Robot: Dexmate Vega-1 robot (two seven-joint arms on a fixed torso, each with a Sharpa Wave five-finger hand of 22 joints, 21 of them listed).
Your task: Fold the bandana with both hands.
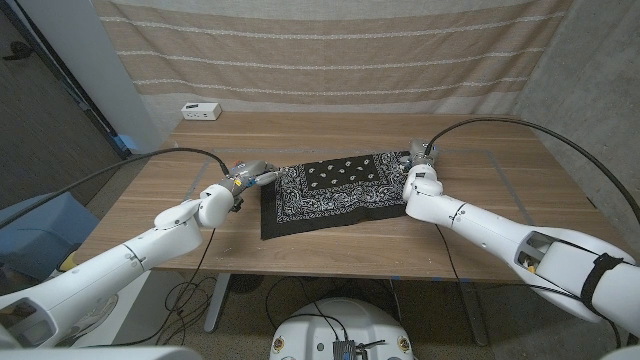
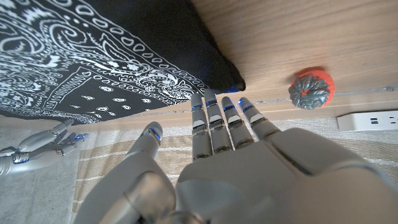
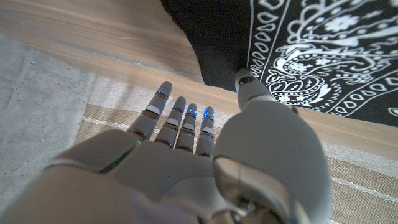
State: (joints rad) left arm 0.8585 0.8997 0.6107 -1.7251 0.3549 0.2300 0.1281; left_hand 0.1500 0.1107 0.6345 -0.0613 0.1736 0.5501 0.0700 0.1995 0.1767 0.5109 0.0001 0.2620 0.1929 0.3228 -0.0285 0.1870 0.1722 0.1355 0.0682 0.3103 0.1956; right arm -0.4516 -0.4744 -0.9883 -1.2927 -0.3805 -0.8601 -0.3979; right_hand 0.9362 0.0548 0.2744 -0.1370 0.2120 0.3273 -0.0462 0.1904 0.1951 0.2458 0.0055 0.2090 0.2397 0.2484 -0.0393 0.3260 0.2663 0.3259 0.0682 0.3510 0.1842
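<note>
No readable writing or brand anywhere. Black bandana (image 1: 338,192) with white paisley print, spread at centre of the head view on a wooden desk (image 1: 500,205). Left hand (image 1: 247,176) at the bandana's left corner, fingers straight and close together, holding nothing. Right hand (image 1: 421,160) at the cloth's right edge, fingers extended, thumb tip touching the corner in the right wrist view. White power strip (image 1: 201,111) at upper left; striped beige curtain (image 1: 330,50) behind. Orange and grey ball (image 2: 311,88) near the left fingertips.

I log a black bandana (image 1: 335,190) with white paisley print, brown wood surface (image 1: 480,220), and an orange-and-grey ball (image 2: 311,89).
</note>
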